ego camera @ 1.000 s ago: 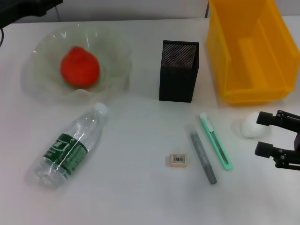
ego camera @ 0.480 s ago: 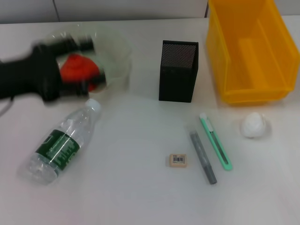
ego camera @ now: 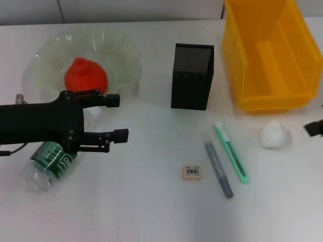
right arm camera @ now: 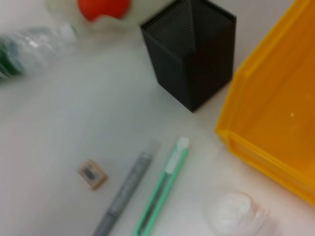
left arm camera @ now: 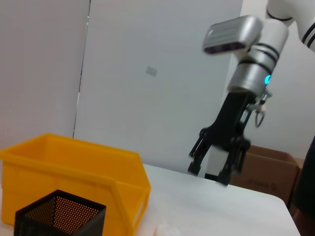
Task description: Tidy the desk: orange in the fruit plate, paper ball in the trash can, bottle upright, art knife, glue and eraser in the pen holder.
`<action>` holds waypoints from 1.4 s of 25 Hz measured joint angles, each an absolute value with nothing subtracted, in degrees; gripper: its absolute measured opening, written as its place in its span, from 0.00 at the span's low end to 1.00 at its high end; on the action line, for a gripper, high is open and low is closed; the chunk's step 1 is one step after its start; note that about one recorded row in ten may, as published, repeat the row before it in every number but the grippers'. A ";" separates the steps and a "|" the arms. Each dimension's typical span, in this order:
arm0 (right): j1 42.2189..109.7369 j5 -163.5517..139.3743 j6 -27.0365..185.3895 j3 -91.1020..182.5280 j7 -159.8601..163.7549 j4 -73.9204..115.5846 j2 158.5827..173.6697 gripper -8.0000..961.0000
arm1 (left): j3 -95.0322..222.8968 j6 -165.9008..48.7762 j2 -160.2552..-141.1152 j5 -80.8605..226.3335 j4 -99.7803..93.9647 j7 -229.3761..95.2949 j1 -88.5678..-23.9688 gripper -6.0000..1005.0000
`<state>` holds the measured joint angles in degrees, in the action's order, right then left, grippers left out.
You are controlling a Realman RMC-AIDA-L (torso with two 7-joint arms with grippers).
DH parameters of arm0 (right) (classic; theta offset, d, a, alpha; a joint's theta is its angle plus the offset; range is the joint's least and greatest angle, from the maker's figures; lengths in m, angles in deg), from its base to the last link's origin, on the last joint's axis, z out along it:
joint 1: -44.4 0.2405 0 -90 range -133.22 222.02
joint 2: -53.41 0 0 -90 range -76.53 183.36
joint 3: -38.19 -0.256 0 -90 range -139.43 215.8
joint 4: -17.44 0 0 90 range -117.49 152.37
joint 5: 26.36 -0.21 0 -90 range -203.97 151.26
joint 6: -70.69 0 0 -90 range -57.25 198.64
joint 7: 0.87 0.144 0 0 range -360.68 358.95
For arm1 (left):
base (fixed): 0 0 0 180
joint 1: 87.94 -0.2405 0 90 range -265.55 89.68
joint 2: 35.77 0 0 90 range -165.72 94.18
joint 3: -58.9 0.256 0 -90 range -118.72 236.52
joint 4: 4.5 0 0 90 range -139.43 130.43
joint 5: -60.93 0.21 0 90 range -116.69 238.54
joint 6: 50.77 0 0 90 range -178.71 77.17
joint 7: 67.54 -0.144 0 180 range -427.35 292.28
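From the head camera, a white surface carries the desk items. The left tool reaches in from the left side, its two black fingers spread wide apart and holding nothing, directly above the neck end of the bottle, which lies on its side with its green label showing below the arm. Behind the tool sits the clear plate with the orange already inside it. A black mesh holder stands upright near the middle, and a yellow bin sits at the far right. In front of the holder lie the small eraser, a grey glue stick and a green knife, the last two side by side and close together. The white paper ball rests on the surface just in front of the bin. Only a dark sliver of the right tool shows at the right edge, just beside the ball. The left wrist camera shows the holder and bin low down, and the right tool hanging above the surface with its fingers apart and empty. The right wrist camera looks down on the holder, bin, eraser, glue stick, knife, ball, bottle and orange.
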<state>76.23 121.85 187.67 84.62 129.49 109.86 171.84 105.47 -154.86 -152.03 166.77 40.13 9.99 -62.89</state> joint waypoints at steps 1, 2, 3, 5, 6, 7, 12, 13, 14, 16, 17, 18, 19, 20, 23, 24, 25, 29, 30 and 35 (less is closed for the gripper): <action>76.51 124.03 186.21 86.70 130.24 109.41 172.52 0.79 | 105.58 -154.84 -152.07 166.79 40.12 9.96 -62.88 0.83; 76.56 125.12 184.21 88.96 131.27 108.39 172.83 0.79 | 105.72 -154.80 -152.14 166.87 40.11 9.95 -62.87 0.83; 76.49 126.09 181.70 91.91 132.66 106.87 173.00 0.79 | 105.77 -154.75 -152.19 167.03 40.10 9.94 -62.87 0.83; 76.19 126.48 176.51 97.17 135.43 103.41 172.89 0.79 | 105.71 -154.55 -152.30 167.42 40.09 9.93 -62.88 0.83; 76.12 126.69 174.06 99.49 136.59 101.61 172.78 0.79 | 105.62 -154.45 -152.41 167.69 40.08 9.93 -62.90 0.83; 76.18 126.90 171.69 101.10 137.22 99.59 172.74 0.79 | 105.52 -154.34 -152.54 168.01 40.08 9.92 -62.92 0.83; 78.01 127.08 163.96 105.60 137.58 90.70 172.72 0.78 | 105.43 -154.11 -153.00 169.02 40.02 9.90 -62.97 0.83; 78.46 127.17 162.53 106.32 137.57 88.91 172.68 0.78 | 105.43 -154.09 -153.02 169.03 39.83 9.90 -63.00 0.83; 79.27 127.34 160.21 107.13 137.53 86.18 172.62 0.78 | 105.43 -154.06 -153.02 169.08 39.52 9.89 -63.05 0.83; 79.74 127.36 159.37 107.55 137.39 85.00 172.60 0.78 | 105.44 -154.05 -153.02 169.08 39.47 9.89 -63.05 0.83; 80.02 127.38 158.99 107.98 137.34 84.35 172.60 0.78 | 105.44 -154.03 -153.02 169.10 39.43 9.89 -63.06 0.83; 80.20 127.42 158.74 108.54 137.31 83.99 172.60 0.78 | 105.45 -154.01 -153.02 169.11 39.43 9.89 -63.06 0.83; 80.31 127.49 158.65 109.40 137.28 83.80 172.60 0.78 | 105.46 -154.00 -153.02 169.12 39.43 9.89 -63.19 0.83; 80.31 127.49 158.65 109.40 137.28 83.80 172.60 0.78 | 105.46 -154.00 -153.02 169.12 39.43 9.89 -63.19 0.83; 80.10 127.52 160.29 109.74 137.25 85.47 172.61 0.73 | 105.45 -154.00 -153.01 169.12 39.43 9.87 -63.46 0.83; 79.55 127.54 163.03 109.44 137.24 88.96 172.62 0.69 | 105.45 -154.01 -153.01 169.11 39.43 9.87 -63.52 0.83; 79.55 127.54 163.03 109.44 137.24 88.96 172.62 0.65 | 105.45 -154.01 -153.01 169.11 39.43 9.87 -63.52 0.83; 77.24 127.09 171.95 106.36 137.57 107.10 172.67 0.54 | 105.26 -154.09 -152.77 168.60 39.45 11.01 -63.67 0.83; 77.24 127.09 171.95 106.36 137.57 107.10 172.67 0.53 | 105.26 -154.09 -152.77 168.60 39.45 11.01 -63.67 0.83; 75.13 127.10 170.11 99.44 138.67 121.21 172.78 0.51 | 103.92 -153.98 -152.80 168.56 39.45 12.12 -63.69 0.83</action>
<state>75.13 127.10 170.11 99.44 138.67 121.21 172.78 103.92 -153.98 -152.80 168.56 39.45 12.12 -63.69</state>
